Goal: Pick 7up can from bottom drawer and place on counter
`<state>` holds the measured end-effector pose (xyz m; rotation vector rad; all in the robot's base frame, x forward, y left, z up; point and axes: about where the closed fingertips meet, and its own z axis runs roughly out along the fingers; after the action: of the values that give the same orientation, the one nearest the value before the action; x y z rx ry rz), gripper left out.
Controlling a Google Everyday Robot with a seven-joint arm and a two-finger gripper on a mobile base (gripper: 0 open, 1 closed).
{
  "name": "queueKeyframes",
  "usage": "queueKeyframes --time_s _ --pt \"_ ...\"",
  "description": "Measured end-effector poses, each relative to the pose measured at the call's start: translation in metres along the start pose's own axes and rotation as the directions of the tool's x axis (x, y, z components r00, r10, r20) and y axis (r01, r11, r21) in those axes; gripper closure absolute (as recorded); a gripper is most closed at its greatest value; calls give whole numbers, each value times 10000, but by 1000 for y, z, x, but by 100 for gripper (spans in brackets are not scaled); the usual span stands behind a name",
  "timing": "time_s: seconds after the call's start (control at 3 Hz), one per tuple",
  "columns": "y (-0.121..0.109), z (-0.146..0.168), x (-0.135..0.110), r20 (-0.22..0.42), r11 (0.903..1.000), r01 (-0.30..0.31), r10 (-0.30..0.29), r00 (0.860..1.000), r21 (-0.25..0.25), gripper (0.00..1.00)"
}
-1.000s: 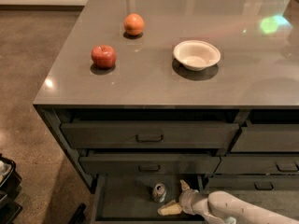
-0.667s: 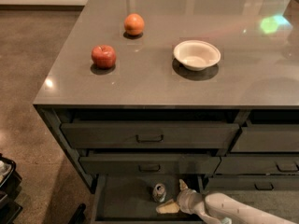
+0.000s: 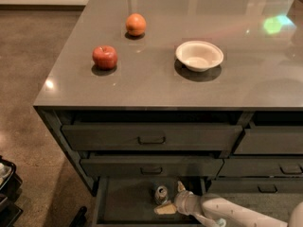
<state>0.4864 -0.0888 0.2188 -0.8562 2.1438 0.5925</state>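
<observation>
The 7up can (image 3: 161,193) stands upright in the open bottom drawer (image 3: 124,203), silvery top showing, right of the drawer's middle. My gripper (image 3: 169,197) reaches in from the lower right on a white arm. Its fingers are spread, one finger (image 3: 181,187) behind and right of the can, the other (image 3: 165,209) in front of it, with the can just beyond their tips. They do not look closed on it. The counter (image 3: 156,82) lies above, glossy grey-brown.
On the counter are a red apple (image 3: 104,57), an orange (image 3: 136,24) and a white bowl (image 3: 199,55). Two shut handled drawers (image 3: 151,137) sit above the open one. More drawers stand at the right. A dark object lies at the lower left on the floor.
My gripper has shifted slightly left, closer to the can. The can has not moved.
</observation>
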Motion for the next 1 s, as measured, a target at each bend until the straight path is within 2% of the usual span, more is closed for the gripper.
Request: queueKeyframes --time_s 1.0 --pt "6 52 8 -190 9991 217 -224 9996 -375 0"
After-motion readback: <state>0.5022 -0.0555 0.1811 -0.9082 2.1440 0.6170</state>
